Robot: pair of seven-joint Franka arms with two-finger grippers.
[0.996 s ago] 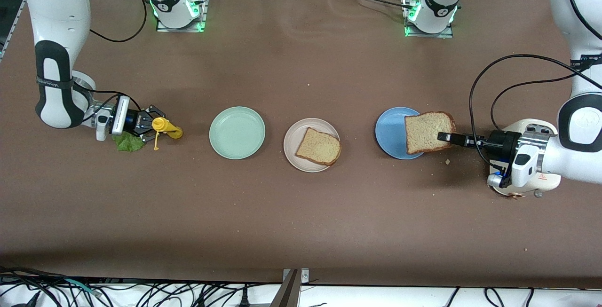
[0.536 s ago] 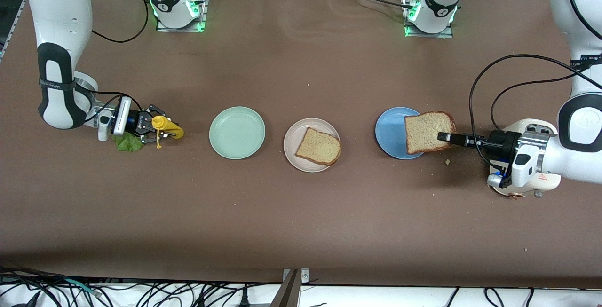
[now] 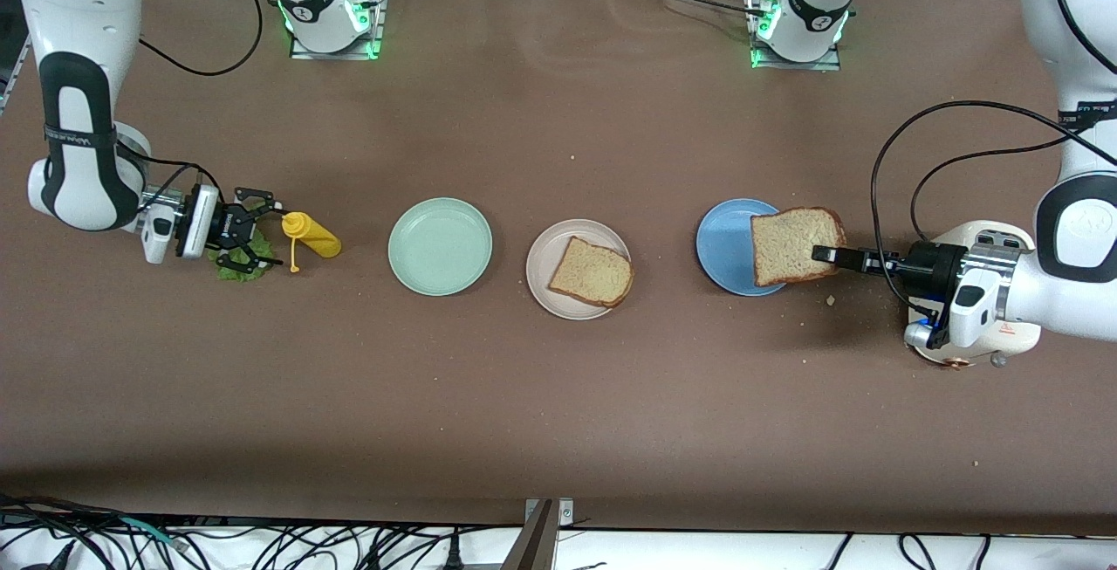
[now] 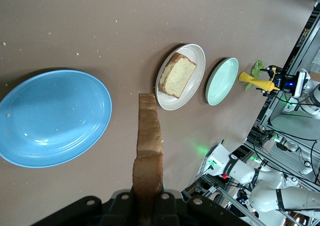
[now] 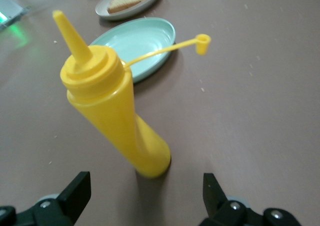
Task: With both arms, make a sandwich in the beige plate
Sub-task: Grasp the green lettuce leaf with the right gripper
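Currently, a toast slice (image 3: 792, 244) is gripped by the left tool (image 3: 825, 254) over the blue plate (image 3: 724, 247), while the right tool (image 3: 253, 227) is held open beside the yellow bottle (image 3: 311, 238).

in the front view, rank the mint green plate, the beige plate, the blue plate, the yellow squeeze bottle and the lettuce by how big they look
1. Mint green plate and beige plate: look alike, not ranked apart.
2. Blue plate: partly covered by a held toast slice, so unsure.
3. Yellow squeeze bottle.
4. Lettuce: partly hidden under the right pincer, so unsure.
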